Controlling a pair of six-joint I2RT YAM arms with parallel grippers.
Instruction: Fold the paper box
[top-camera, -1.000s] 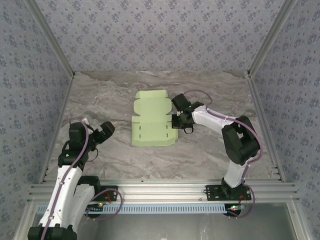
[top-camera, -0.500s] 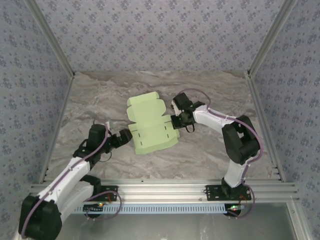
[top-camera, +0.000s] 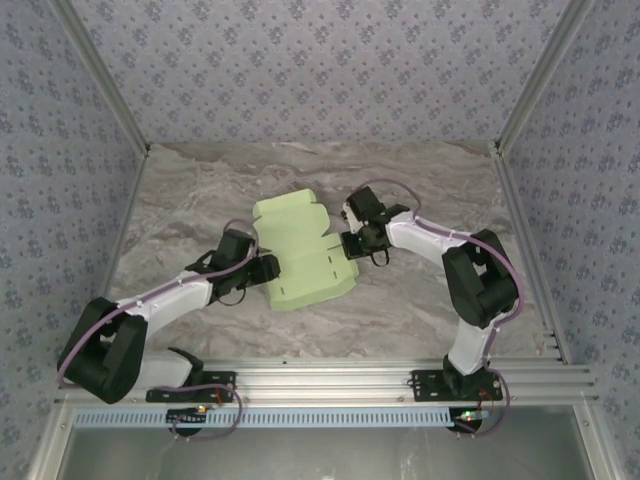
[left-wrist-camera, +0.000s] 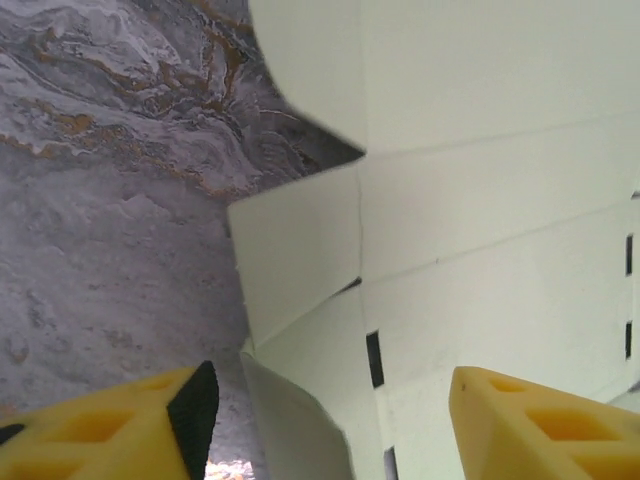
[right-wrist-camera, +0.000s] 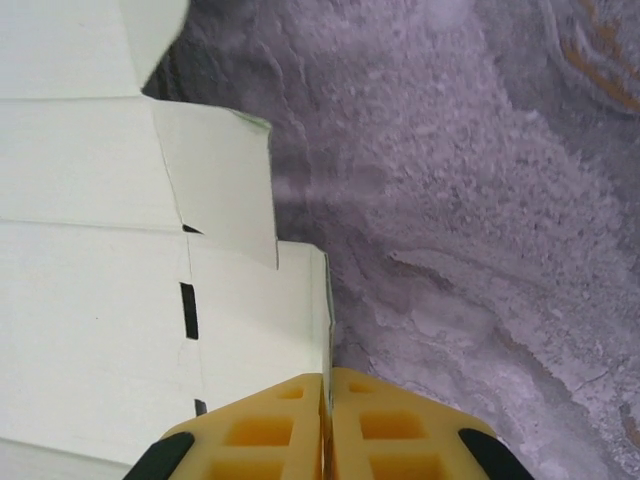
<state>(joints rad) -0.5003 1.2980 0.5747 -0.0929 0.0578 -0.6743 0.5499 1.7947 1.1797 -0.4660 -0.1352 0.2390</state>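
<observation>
The box (top-camera: 300, 255) lies on the table (top-camera: 190, 190). The right end effector (right-wrist-camera: 325, 388) is pinched tight on its right edge. The left end effector (left-wrist-camera: 330, 405) stands apart, straddling its left flap.

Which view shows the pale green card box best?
The top external view: the pale green card box lies whole on the marble table, its side edges partly hidden by the grippers. The left wrist view shows its left flaps and slots between parted fingers; the right wrist view shows one flap edge pinched by closed fingers.
</observation>
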